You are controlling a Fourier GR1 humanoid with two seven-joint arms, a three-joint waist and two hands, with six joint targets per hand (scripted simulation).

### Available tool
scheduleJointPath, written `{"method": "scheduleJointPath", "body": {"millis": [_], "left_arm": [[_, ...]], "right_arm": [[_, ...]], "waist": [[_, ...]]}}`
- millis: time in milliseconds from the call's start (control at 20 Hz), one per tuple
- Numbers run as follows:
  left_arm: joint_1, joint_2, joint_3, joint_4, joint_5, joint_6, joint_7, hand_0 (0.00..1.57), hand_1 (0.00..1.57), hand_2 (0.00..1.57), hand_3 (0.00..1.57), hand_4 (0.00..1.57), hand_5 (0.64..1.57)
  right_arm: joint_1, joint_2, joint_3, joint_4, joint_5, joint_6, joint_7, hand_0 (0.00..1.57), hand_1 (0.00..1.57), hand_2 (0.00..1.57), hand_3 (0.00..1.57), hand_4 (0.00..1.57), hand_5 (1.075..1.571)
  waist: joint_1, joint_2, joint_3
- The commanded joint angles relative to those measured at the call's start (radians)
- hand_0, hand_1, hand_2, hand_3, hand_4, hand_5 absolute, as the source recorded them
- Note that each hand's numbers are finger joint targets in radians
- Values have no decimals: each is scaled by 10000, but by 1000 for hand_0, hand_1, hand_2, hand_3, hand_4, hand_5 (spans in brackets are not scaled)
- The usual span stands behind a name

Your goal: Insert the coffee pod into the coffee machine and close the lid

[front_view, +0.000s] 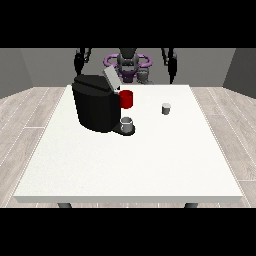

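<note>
The black coffee machine [95, 107] stands on the left half of the white table [125, 165]. Its grey lid [111, 79] is tilted up and open. The small grey coffee pod [166, 108] stands upright on the table, well to the right of the machine and apart from it. Both hands are far back near the robot's body, beyond the table's far edge. The hand at the view's left [78, 62] is behind the machine. The hand at the view's right [173, 65] is behind the pod. Neither touches anything.
The machine's red pod holder juts from its right side. A grey cup [127, 124] sits on the machine's drip tray at its front right. The table's front half is bare white surface.
</note>
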Motion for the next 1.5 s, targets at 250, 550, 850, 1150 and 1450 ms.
{"method": "scheduleJointPath", "body": {"millis": [250, 550, 850, 1150, 1450], "left_arm": [[-98, 145, 437, 524, 537, -952, -2493, 0, 0, 0, 0, 265, 1571], [-674, 1042, 431, 214, -459, -749, -1232, 0, 0, 0, 0, 213, 1571], [-2253, 2098, 1490, 1993, -557, -969, -1142, 0, 0, 0, 0, 0, 1571], [-3151, 2886, 2022, 3546, -307, -1763, -1192, 0, 0, 0, 0, 0, 1571], [-3969, 3214, 2274, 5540, -695, -1687, -1445, 0, 0, 0, 0, 0, 1571]], "right_arm": [[84, 273, -197, 588, -221, 112, -34, 0, 0, 0, 0, 128, 1571], [300, 983, -566, 224, -250, -958, -786, 0, 0, 0, 0, 145, 1571], [-129, 968, -277, -80, -389, -659, -802, 0, 0, 0, 0, 177, 1571], [-100, 1040, -179, 227, -520, -573, -1660, 0, 0, 0, 0, 192, 1571], [-710, 1343, 407, -349, -186, -1254, -536, 0, 0, 0, 0, 259, 1571]], "waist": [[183, -49, 174], [-236, -470, 178], [-1069, 482, 175], [-1264, 1142, 175], [-1387, 1564, 170]]}}
